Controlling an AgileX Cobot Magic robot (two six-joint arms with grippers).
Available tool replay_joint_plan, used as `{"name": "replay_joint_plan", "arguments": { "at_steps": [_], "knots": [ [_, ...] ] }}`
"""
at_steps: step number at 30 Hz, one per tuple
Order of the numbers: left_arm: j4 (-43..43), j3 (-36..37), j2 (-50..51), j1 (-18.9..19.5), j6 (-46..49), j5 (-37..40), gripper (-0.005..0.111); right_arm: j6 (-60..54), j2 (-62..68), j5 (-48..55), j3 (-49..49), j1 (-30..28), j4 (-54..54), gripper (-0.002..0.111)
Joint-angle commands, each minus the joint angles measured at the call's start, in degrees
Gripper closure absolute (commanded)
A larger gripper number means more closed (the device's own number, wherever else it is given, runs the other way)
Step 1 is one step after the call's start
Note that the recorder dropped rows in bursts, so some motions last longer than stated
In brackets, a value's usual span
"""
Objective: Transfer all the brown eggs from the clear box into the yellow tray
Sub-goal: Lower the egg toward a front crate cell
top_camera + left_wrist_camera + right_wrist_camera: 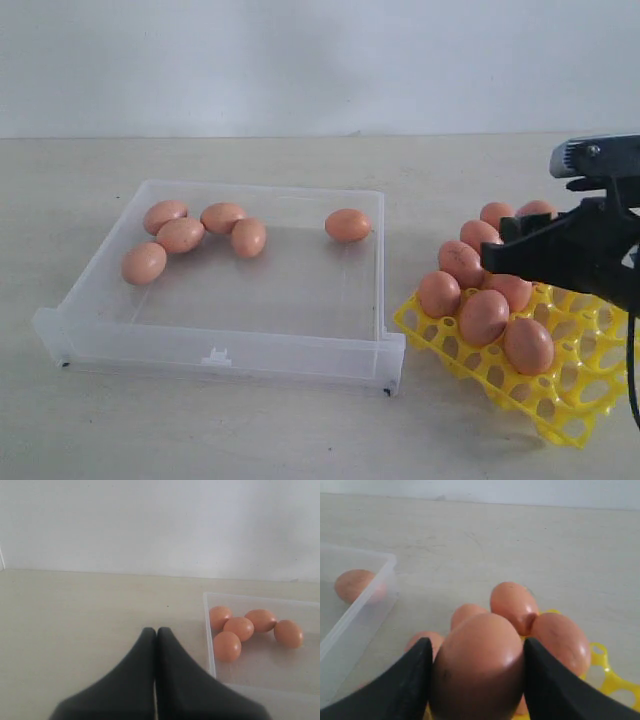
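My right gripper point(476, 642) is shut on a brown egg point(480, 670), its black fingers point(405, 685) pressed against both sides of the shell. In the exterior view the right gripper point(503, 255) hovers over the yellow tray point(570, 400), which carries several brown eggs point(483, 316). Several more brown eggs point(180, 235) lie in the clear box point(220, 345), most in its far left corner and one point(347, 225) near the far right wall. My left gripper point(156, 630) is shut and empty, above the table just outside the clear box's wall point(207, 630). It does not show in the exterior view.
The box and the tray sit side by side on a pale table point(300, 430), the tray's corner close to the box's front right corner. A white wall point(300, 60) rises behind the table.
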Motion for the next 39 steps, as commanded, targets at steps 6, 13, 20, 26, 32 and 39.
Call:
{"name": "replay_joint_plan", "arguments": {
  "at_steps": [6,13,20,26,32,39],
  "knots": [
    [0.1,0.2,0.2,0.0,0.1,-0.3,0.111,-2.8,-0.6,-7.1,8.0,-0.3,7.6,0.103],
    [0.1,0.2,0.2,0.0,0.1,-0.3,0.111,-2.4,-0.6,-7.6,9.0,-0.2,6.6,0.103],
    [0.1,0.2,0.2,0.0,0.1,-0.3,0.111,-2.4,-0.6,-6.5,9.0,-0.2,5.8,0.103],
    [0.1,0.2,0.2,0.0,0.1,-0.3,0.111,-2.4,-0.6,-6.5,8.9,-0.2,3.9,0.103],
    [0.1,0.2,0.2,0.0,0.1,-0.3,0.111,-2.7,1.3,-6.5,8.9,-0.2,3.9,0.103],
    [0.1,0.2,0.2,0.0,0.1,-0.3,0.111,-2.6,2.8,-6.4,8.9,-0.2,4.1,0.103]
  ]
}}
